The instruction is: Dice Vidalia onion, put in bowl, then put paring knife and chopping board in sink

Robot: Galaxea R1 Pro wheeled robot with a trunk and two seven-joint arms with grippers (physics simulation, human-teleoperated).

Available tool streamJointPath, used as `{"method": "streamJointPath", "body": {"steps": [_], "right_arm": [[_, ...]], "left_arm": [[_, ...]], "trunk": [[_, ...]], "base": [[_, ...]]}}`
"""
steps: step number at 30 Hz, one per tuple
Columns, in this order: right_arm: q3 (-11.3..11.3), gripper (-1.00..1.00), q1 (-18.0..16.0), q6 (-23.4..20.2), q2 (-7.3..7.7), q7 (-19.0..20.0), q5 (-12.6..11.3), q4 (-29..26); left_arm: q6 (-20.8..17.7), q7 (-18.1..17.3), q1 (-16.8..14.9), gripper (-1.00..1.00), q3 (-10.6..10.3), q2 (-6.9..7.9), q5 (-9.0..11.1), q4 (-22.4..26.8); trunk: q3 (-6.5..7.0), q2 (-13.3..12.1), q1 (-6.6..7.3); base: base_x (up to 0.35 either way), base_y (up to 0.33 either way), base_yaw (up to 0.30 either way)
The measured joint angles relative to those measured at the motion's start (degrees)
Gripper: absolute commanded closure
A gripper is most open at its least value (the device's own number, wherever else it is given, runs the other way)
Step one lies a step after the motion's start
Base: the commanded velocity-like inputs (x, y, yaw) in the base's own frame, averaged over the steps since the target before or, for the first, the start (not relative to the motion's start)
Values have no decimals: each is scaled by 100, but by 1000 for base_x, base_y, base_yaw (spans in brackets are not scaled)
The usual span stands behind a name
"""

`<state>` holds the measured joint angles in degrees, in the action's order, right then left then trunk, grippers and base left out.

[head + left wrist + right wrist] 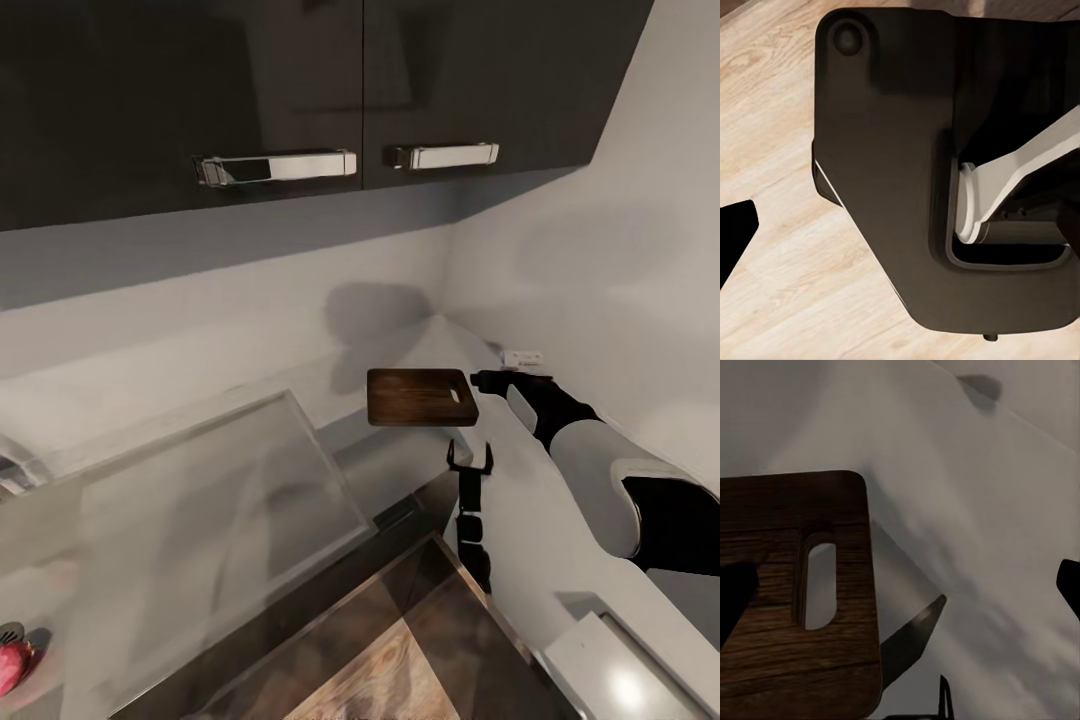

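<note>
Seemingly the board (415, 397) hangs clear of the worktop (545, 560), slot end at the right claw's (482, 380) tips, probably for carrying to the sink. Whether that claw grips it, I cannot tell.

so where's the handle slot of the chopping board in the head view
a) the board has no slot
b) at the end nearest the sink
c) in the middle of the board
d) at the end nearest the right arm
d: the slot sits at the short edge of the chopping board that faces the right gripper.
</note>
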<state>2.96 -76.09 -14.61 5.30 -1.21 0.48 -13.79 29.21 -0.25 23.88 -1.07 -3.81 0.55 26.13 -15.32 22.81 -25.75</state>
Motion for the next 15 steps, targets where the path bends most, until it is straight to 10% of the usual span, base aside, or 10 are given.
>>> {"method": "streamJointPath", "body": {"steps": [15], "right_arm": [[0,-100,0,5,6,-13,6,0]], "left_arm": [[0,1,0,-100,0,2,0,-3]], "trunk": [[-133,0,0]], "base": [[0,0,0]]}}
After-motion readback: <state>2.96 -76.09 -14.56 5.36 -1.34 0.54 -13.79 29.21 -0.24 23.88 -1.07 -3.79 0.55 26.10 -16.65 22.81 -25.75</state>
